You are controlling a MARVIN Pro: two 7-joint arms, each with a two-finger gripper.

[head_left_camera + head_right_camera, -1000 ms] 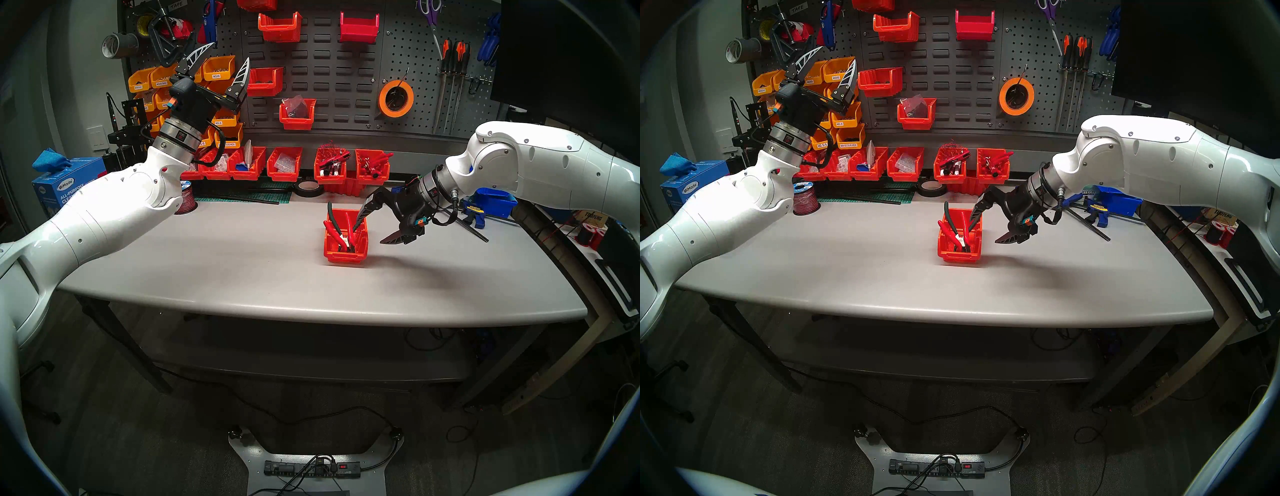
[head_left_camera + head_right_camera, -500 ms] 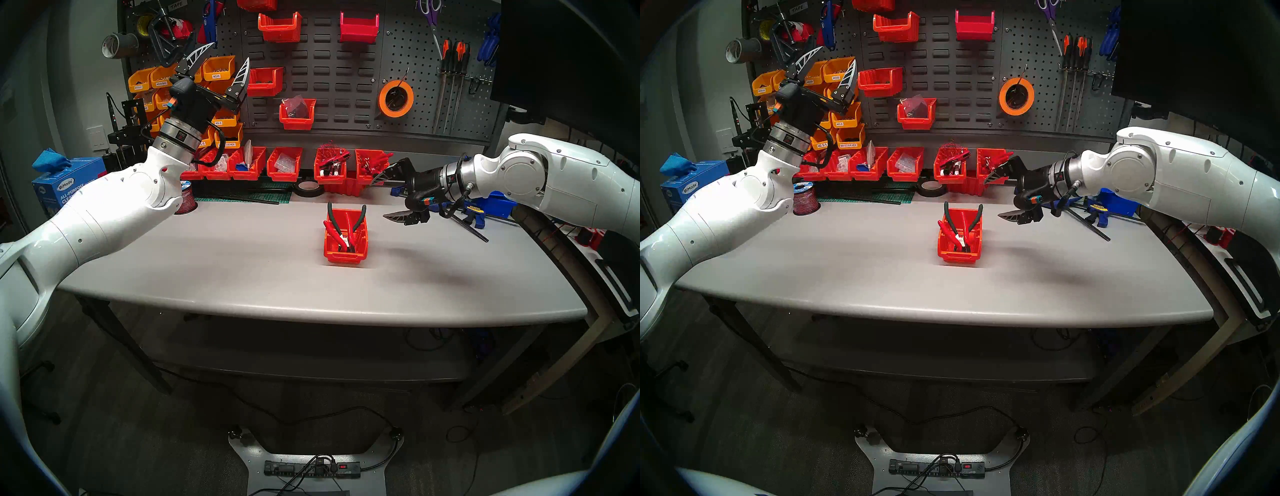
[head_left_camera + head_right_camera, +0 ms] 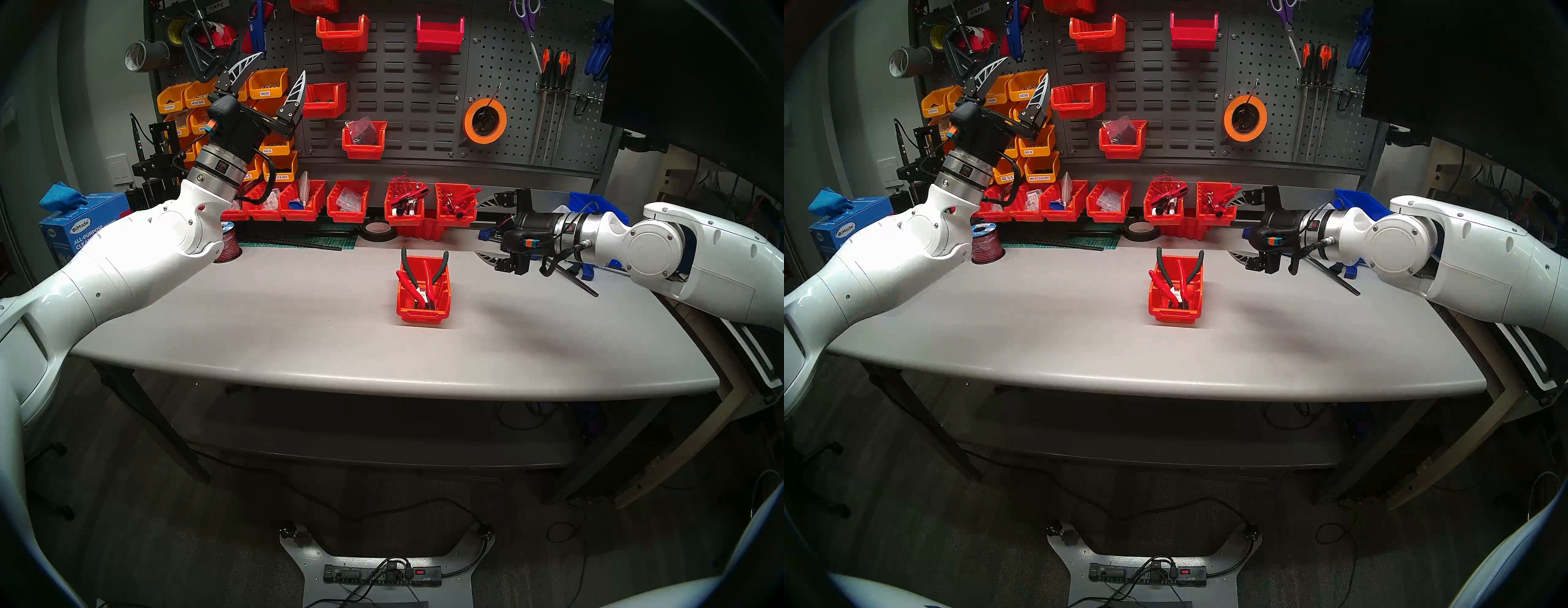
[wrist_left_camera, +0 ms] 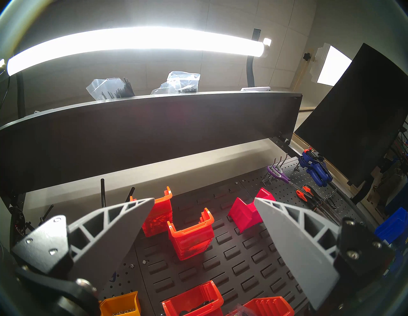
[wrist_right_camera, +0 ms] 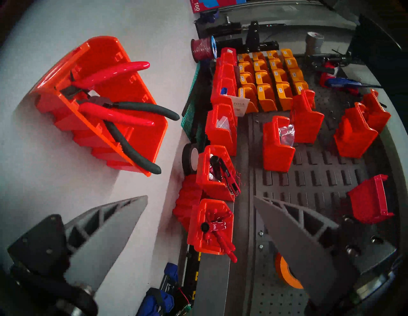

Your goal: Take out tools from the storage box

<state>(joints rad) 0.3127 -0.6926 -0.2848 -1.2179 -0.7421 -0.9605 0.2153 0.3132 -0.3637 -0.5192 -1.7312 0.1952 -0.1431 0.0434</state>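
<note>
Right now both tools (image 3: 420, 278) are sitting in the red bin (image 3: 423, 314) — left gripper (image 3: 275, 74) and right gripper (image 3: 483, 229) both hanging empty, jaws apart.

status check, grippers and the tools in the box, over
Left gripper open, raised. Right gripper open, empty, beside storage box. Cutters and pliers inside. Nothing blocking.

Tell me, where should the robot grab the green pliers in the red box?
Probably a green handle end of the green pliers: both stick up past the back rim of the red box, while the tips sit buried under the red cutters. Come from above.
</note>
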